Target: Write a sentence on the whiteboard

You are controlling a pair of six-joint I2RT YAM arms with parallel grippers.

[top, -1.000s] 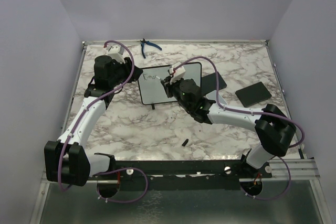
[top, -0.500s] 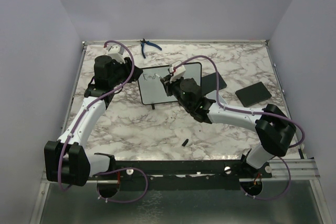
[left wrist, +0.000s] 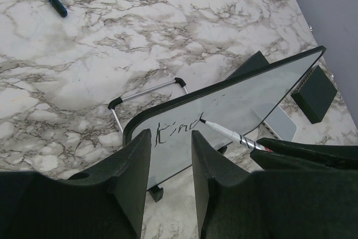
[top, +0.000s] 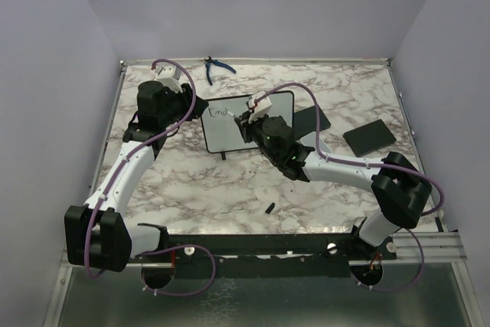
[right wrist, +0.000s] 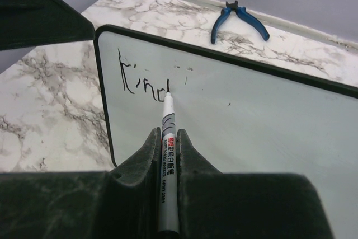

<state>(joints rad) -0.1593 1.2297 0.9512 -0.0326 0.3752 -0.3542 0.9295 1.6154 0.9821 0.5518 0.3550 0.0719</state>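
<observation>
Whiteboard (top: pixel 223 132) is seen propped at a tilt on a wire stand (left wrist: pixel 148 90). It is set on the marble bench (top: pixel 191 181), a little left of centre and toward the far side. Its thin black frame and small feet are visible. At its upper left corner the sentence (right wrist: pixel 142 84) is only begun: "Kind" is written in thin black strokes.

A marker (right wrist: pixel 166 130) is pinched between the right fingers (right wrist: pixel 151 152), which are pressed against its barrel on both sides. Its tip is set on the board just right of the last letter.

The left fingers (left wrist: pixel 140 155) are held partly spread at the board's upper left corner, and the board's face and one foot are seen through the gap. Nothing is seen pinched between them, and whether the board is touched cannot be told.

A black pad (top: pixel 315 119) is laid flat just beside the board's right edge, and a second black pad (top: pixel 370 136) is laid further right, apart from the first. Blue-handled pliers (top: pixel 217 68) are seen near the far edge of the bench, well apart from the board. A small black piece (top: pixel 269 207) is seen on the near part of the bench, between the two arms.
</observation>
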